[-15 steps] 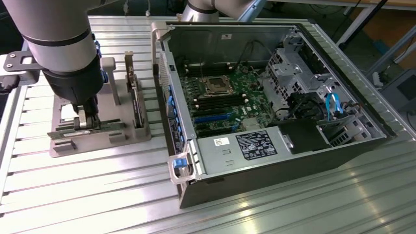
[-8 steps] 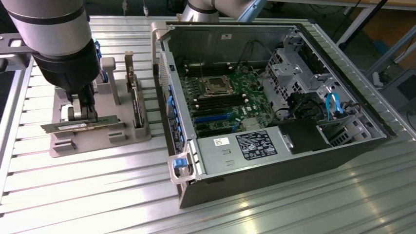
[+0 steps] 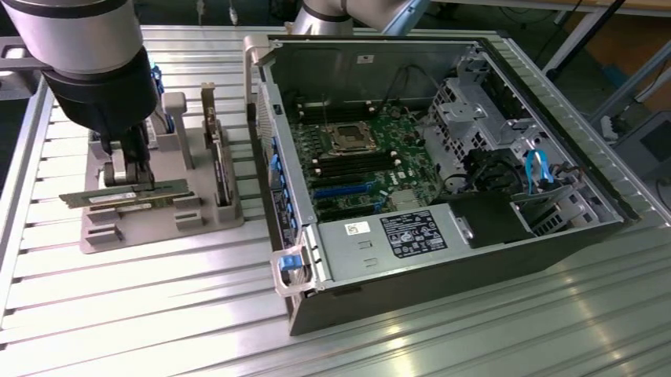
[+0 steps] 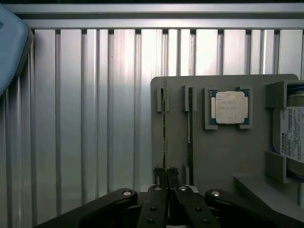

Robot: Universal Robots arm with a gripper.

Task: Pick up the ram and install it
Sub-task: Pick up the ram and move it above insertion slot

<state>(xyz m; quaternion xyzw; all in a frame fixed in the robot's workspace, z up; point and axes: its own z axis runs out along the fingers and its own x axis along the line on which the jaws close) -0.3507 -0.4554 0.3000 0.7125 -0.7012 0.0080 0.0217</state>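
Note:
The ram (image 3: pixel 163 193) is a long thin green stick, held level just over the front of the grey holder (image 3: pixel 157 236) at the exterior view's left. My gripper (image 3: pixel 131 185) comes down from above and is shut on the ram near its middle. In the wrist view the ram (image 4: pixel 165 128) shows edge-on as a thin line running away from the gripper (image 4: pixel 166 172), over a slot in the holder (image 4: pixel 218 156). Whether it still touches the slot I cannot tell. The open computer case (image 3: pixel 545 236) lies at the exterior view's right, its green motherboard (image 3: pixel 367 169) facing up.
The holder also carries a square silver processor chip (image 4: pixel 230 107), a hard drive (image 4: pixel 290 135) and an upright expansion card (image 3: pixel 215 157). Inside the case are the processor socket (image 3: pixel 351 140), black memory slots (image 3: pixel 325 166) and a power supply (image 3: pixel 419 232). Ribbed metal table (image 3: pixel 157 314) all around.

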